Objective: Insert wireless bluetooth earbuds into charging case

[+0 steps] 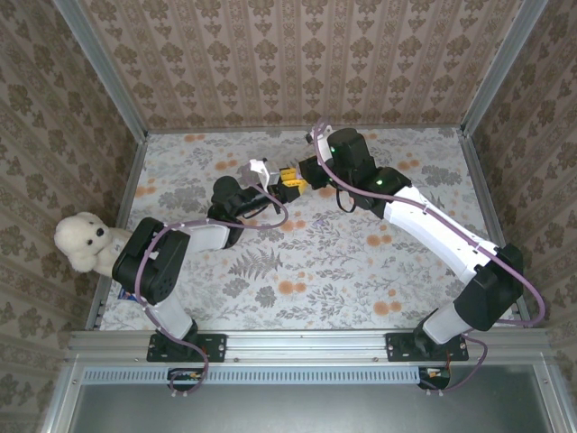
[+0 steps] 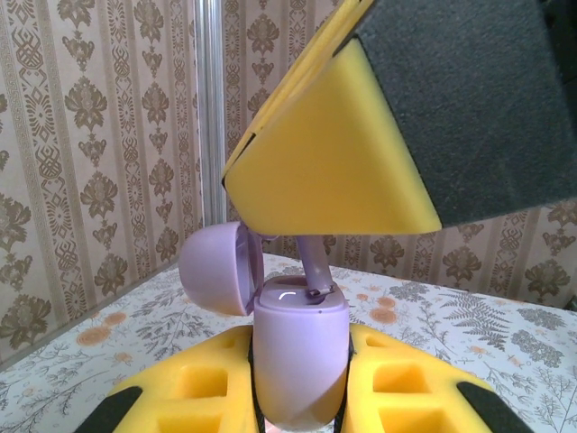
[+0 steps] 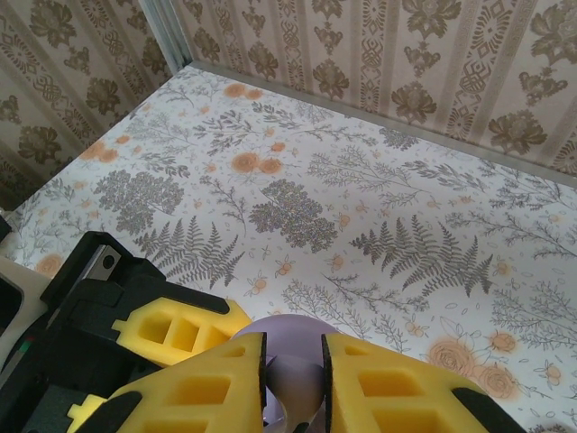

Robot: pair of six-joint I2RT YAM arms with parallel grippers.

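You've got L gripper (image 2: pixel 302 401) clamped on the open charging case (image 2: pixel 302 352), R gripper (image 3: pixel 294 374) pinching an earbud (image 2: pixel 314 267) half-in; seat it. 2nd bud: can't tell.

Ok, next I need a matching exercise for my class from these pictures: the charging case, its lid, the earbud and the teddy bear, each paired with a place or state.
1 charging case
2 lid
3 earbud
4 teddy bear

A hinged open
B at the left edge of the table
C pinched by the right gripper
D clamped in the left gripper

Pairs: 1-D, 2-A, 3-C, 4-B
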